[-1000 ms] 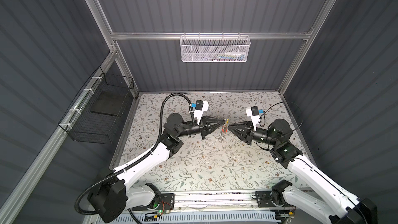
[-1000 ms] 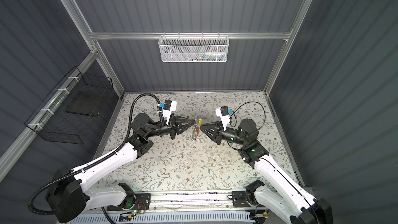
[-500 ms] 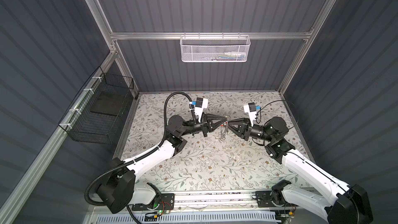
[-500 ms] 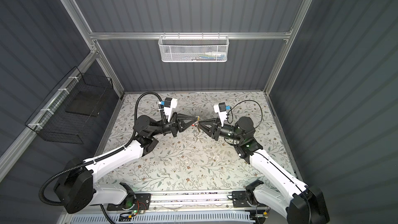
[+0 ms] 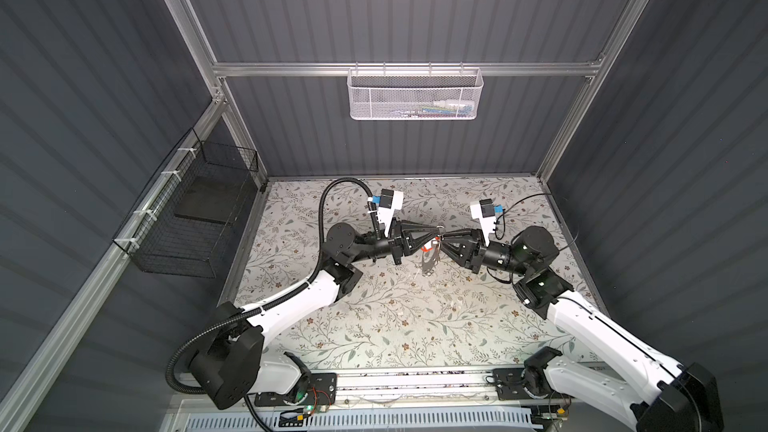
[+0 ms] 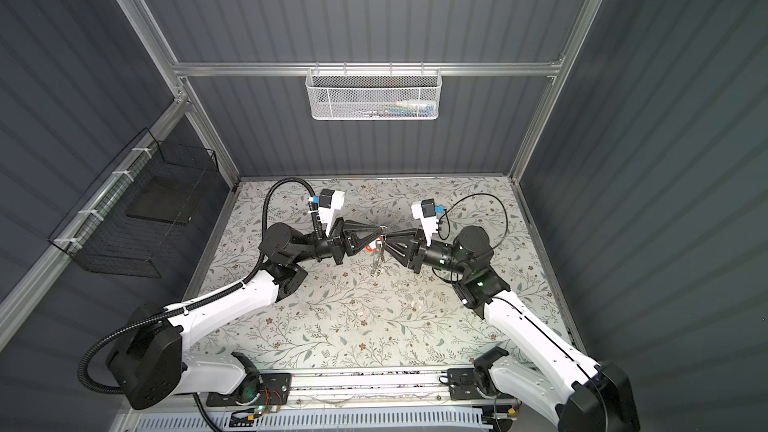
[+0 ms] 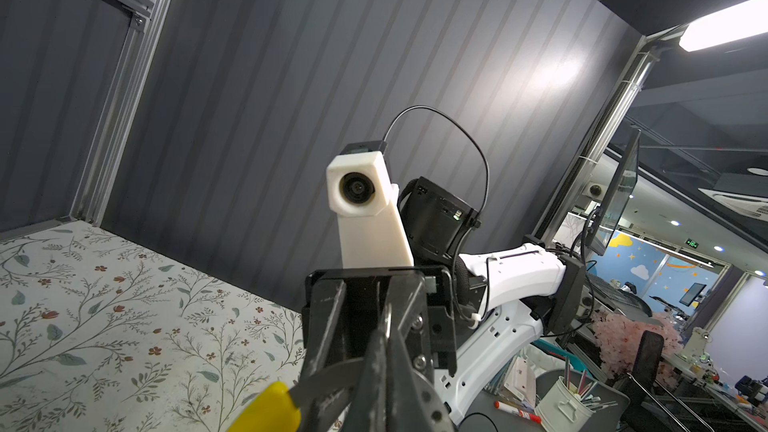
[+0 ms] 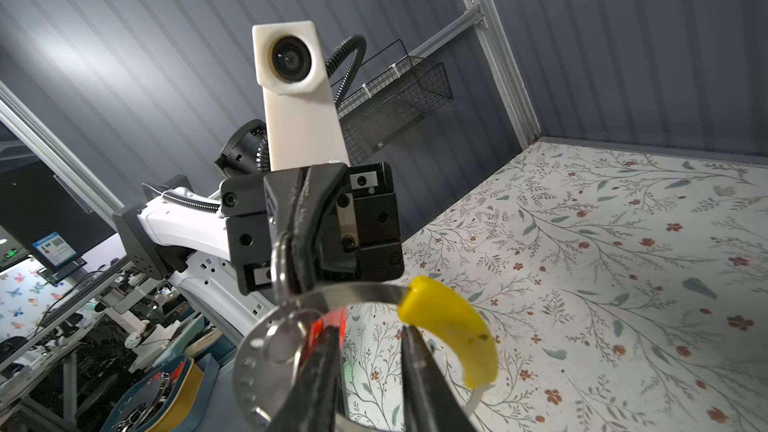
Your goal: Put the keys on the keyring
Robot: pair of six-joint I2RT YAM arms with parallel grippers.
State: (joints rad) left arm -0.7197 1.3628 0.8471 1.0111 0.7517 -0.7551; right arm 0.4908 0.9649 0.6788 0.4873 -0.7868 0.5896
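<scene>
Gripping the keyring point(image 8: 361, 290) rim, left pincer point(image 8: 301, 280) seemingly clears mat point(image 8: 623, 263).

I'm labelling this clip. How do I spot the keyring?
Above the floral table, left gripper and right gripper meet tip to tip. The keyring is the thin grey hoop at their tips; unlike the red-tagged keys, it has a bright yellow section.

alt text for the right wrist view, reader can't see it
The left end effector, facing the camera, is shut on the grey keyring near its yellow section. In the foreground the right end effector stands open by the keys and red tag.
</scene>
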